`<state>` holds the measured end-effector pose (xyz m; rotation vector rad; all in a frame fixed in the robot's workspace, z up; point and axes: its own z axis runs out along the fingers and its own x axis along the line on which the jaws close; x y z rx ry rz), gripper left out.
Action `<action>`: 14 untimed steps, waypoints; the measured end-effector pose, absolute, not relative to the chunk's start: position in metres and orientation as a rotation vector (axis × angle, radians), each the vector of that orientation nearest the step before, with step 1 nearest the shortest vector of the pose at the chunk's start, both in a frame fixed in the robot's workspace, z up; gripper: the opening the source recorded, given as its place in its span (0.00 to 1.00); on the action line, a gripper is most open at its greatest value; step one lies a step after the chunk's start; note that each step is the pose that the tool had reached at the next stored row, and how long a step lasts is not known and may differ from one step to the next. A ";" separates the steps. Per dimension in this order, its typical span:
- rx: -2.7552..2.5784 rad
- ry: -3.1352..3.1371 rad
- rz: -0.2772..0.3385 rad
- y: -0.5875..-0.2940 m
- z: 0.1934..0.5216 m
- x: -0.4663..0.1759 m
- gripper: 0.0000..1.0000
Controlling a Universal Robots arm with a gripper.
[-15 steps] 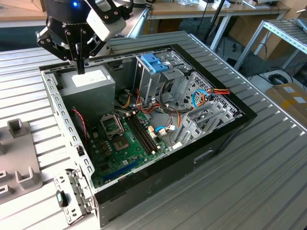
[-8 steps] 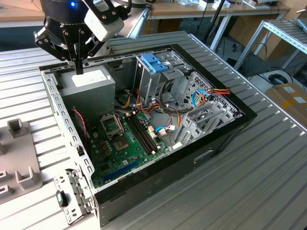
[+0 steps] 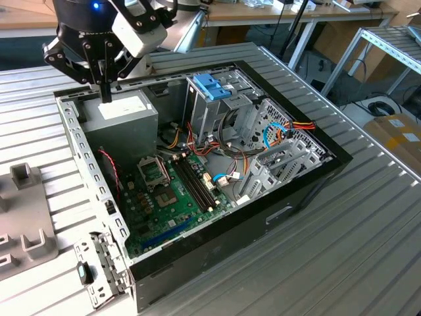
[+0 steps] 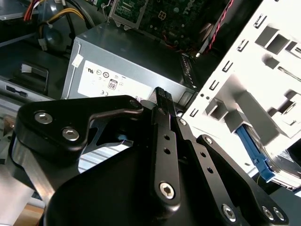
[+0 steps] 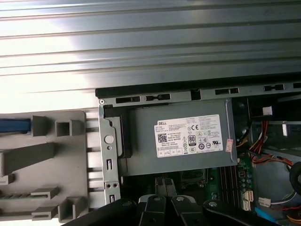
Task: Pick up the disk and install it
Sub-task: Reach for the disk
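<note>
The open computer case [image 3: 217, 243] is seen holding a motherboard [image 3: 171, 197], behind it a grey power supply [image 3: 122, 125] and a drive cage [image 3: 227, 115] topped by a blue bracket [image 3: 210, 85]. The gripper [image 3: 105, 97] is held just above the power supply — fingers pressed together, nothing pinched. The disk [image 4: 252, 149] is lodged in the grey holder [image 5: 70, 169] outside the case wall — bare table [image 3: 368, 250] is left on the exterior view's right.
</note>
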<state>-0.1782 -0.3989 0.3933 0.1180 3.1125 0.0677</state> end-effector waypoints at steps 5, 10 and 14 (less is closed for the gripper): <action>0.118 3.113 0.068 -0.399 0.393 -0.180 0.10; 0.118 3.113 0.068 -0.399 0.393 -0.182 0.10; 0.118 3.112 0.068 -0.399 0.393 -0.185 0.10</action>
